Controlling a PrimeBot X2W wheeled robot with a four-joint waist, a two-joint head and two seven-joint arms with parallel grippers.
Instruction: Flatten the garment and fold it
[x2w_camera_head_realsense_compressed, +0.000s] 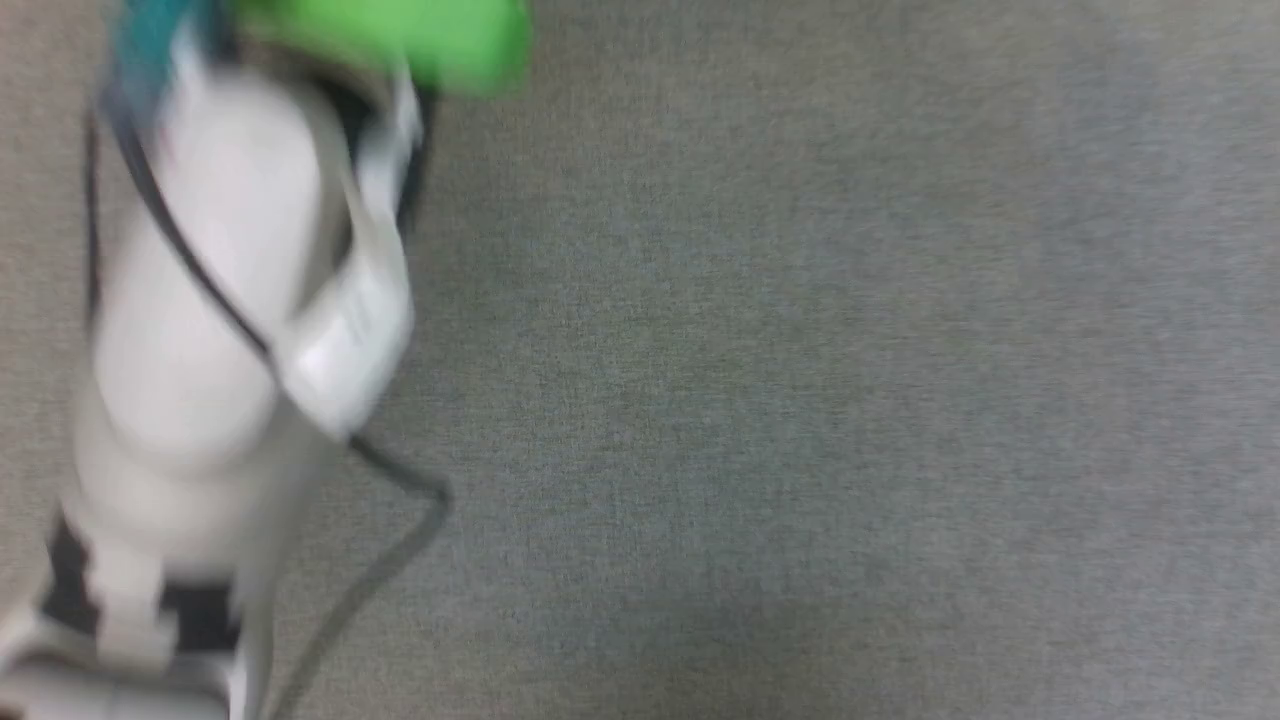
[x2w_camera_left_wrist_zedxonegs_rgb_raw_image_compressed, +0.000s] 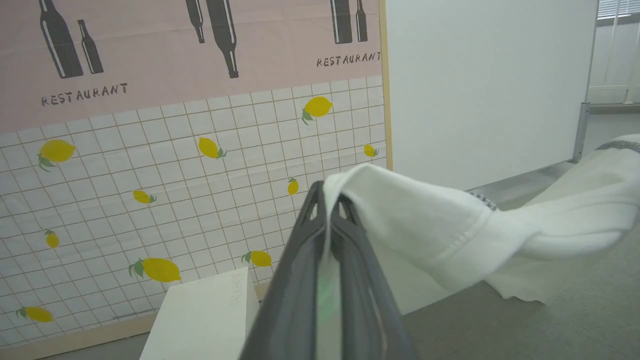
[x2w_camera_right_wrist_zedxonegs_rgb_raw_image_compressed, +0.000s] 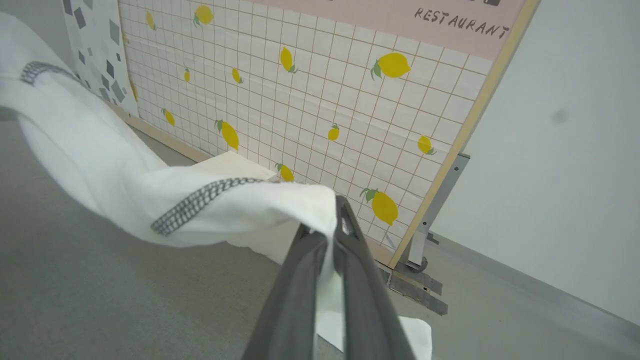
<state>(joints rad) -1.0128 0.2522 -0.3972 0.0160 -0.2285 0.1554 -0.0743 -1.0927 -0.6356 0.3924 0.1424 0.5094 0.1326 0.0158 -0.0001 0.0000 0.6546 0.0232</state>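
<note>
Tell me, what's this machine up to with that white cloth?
A two-armed robot is handling a white T-shirt. Its left jaws and its right jaws are each shut on a bit of the cloth, so the shirt hangs between them over the grey floor, in front of a lemon-patterned wall panel. The shirt is bunched and creased, not yet laid flat or folded.

The left claw (x2w_camera_left_wrist_zedxonegs_rgb_raw_image_compressed: 330, 200) is shut, the garment (x2w_camera_left_wrist_zedxonegs_rgb_raw_image_compressed: 425, 225) pinched between its fingers; the right claw (x2w_camera_right_wrist_zedxonegs_rgb_raw_image_compressed: 327, 227) is likewise clamped on it; a pale forearm (x2w_camera_head_realsense_compressed: 200, 300) is seen blurred.
</note>
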